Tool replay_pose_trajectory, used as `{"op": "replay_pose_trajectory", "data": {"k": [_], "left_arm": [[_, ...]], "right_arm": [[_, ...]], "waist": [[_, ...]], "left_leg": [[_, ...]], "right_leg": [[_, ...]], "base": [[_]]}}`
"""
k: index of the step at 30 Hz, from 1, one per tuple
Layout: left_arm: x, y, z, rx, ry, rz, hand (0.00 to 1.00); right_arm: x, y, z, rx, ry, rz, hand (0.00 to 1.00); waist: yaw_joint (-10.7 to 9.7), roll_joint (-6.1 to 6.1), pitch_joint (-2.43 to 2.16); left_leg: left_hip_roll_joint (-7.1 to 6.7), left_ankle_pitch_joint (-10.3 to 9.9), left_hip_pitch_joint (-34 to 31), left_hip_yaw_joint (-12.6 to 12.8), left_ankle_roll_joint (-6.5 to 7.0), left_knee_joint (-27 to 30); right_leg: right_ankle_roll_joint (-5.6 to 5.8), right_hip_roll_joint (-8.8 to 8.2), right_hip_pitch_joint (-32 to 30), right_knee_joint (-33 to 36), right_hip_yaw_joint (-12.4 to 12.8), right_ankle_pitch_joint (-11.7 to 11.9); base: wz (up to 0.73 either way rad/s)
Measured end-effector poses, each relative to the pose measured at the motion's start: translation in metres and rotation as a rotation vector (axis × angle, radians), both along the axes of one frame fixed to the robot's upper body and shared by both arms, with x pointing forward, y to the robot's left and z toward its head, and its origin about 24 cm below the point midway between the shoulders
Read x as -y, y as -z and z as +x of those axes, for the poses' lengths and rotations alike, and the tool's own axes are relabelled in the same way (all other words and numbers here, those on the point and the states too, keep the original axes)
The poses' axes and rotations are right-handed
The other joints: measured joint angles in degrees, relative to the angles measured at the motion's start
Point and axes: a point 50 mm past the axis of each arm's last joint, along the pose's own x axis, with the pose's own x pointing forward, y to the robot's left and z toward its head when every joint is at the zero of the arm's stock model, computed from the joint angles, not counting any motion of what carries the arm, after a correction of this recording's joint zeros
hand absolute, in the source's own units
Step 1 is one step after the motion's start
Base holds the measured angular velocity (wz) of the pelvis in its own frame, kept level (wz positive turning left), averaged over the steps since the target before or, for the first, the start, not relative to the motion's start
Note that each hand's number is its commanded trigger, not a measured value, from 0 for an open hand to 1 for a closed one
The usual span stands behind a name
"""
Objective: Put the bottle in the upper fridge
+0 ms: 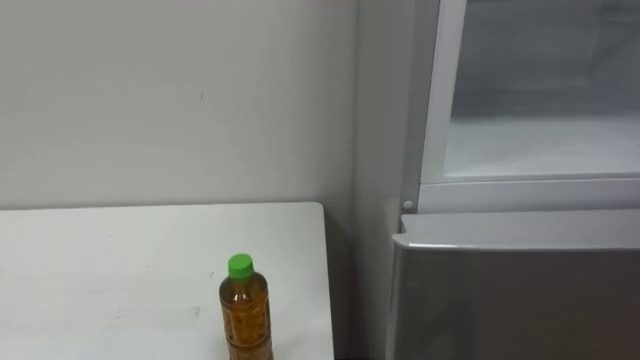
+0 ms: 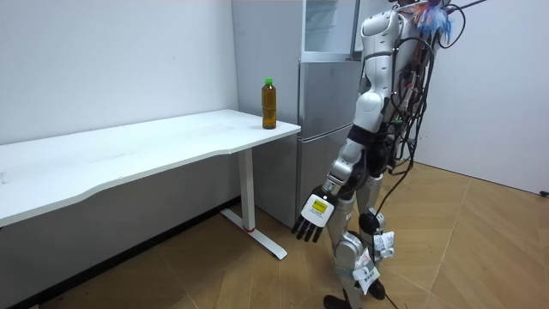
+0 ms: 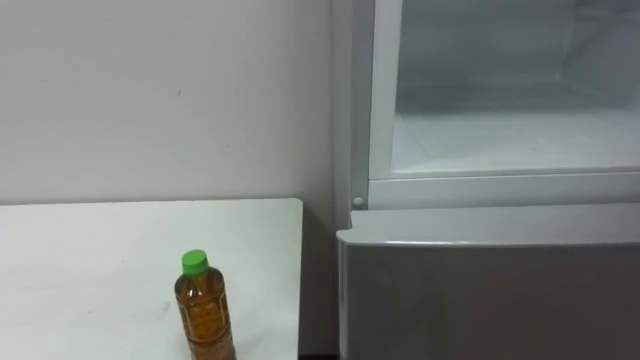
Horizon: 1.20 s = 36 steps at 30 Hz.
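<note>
- bottle (image 1: 245, 315) in the hand, or not?
- not. the left hand (image 2: 313, 213) hangs low at the robot's side in the room view. its fingers are straight and a little spread, pointing down at the floor (image 2: 214, 266), with nothing in them.
- what lies nearest that hand?
- bare wooden floor under it. off toward the room view's left is the leg (image 2: 246, 193) of the white table (image 2: 129, 150). the robot stands upright on that floor, close in front of the fridge (image 2: 322, 129), at the table's end.
- and the bottle itself?
- upright on the table, near the corner closest to the fridge, well apart from the hand and higher than it. it holds amber liquid and has a green cap (image 1: 239, 265). only the tabletop touches it.
- how does it sit relative to the fridge?
- to the left of it in the eye views, with a narrow gap between the table's edge and the fridge's side.
- the fridge?
- the grey lower door (image 1: 520, 290) is shut. above it the upper compartment (image 1: 540, 90) shows a pale inside within a white frame.
- behind it all?
- a plain white wall (image 1: 150, 100) runs behind the table up to the fridge.
</note>
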Motion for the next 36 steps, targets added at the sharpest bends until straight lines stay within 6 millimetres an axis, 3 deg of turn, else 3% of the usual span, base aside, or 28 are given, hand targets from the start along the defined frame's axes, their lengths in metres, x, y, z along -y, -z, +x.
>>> {"op": "replay_pose_trajectory", "data": {"k": [7, 11, 18, 23, 30, 36], "left_arm": [[0.000, 0.000, 0.007, 0.016, 0.005, 0.000, 0.00], [0.000, 0.001, 0.004, 0.001, 0.002, -0.002, 0.00], [-0.001, 0.000, 0.006, 0.009, 0.005, 0.001, 0.00], [-0.003, -0.001, 0.009, 0.023, 0.012, 0.006, 0.00], [-0.002, -0.001, 0.008, 0.020, 0.030, 0.003, 0.00], [-0.004, -0.003, 0.010, 0.030, 0.055, 0.008, 0.00]], "right_arm": [[-0.001, -0.001, 0.008, 0.034, -0.015, 0.007, 0.00], [-0.005, -0.005, 0.026, 0.115, -0.049, 0.044, 0.00], [-0.015, -0.034, 0.087, 0.397, -0.170, 0.066, 0.00], [-0.024, -0.044, 0.101, 0.469, -0.229, 0.096, 0.00], [-0.042, -0.084, 0.136, 0.679, -0.359, 0.137, 0.00], [-0.044, -0.092, 0.141, 0.697, -0.366, 0.166, 0.00]], "waist": [[0.2, 0.18, -0.06], [0.3, 0.37, 0.07], [0.1, -0.35, 0.22], [0.2, -0.68, 0.16], [0.5, -0.36, 0.03], [0.6, -0.46, 0.16]], "left_leg": [[0.04, 0.0, -0.8, 0.1, 0.00, 0.0], [0.08, 0.0, -0.3, 0.7, 0.00, 0.0], [0.06, 0.0, 0.0, 1.2, 0.01, 0.0], [0.05, 0.0, -0.1, 1.2, 0.01, 0.0], [0.07, 0.0, -0.1, 1.2, 0.01, 0.0], [0.12, 0.0, -0.9, 1.2, 0.01, 0.1]], "right_leg": [[-0.02, 0.00, -0.9, 0.2, 0.0, 0.0], [-0.02, 0.00, -0.9, 0.9, 0.6, 0.0], [-0.01, -0.09, -1.1, 1.0, 1.3, 0.0], [-0.01, -0.10, -1.1, 1.0, 1.3, 0.0], [-0.02, -0.05, -1.2, 1.3, 1.3, 0.0], [-0.07, -0.10, -2.3, 2.1, 1.3, 0.1]], "base": [[0.00], [-0.09], [-0.06], [0.01], [0.00], [-0.01]]}}
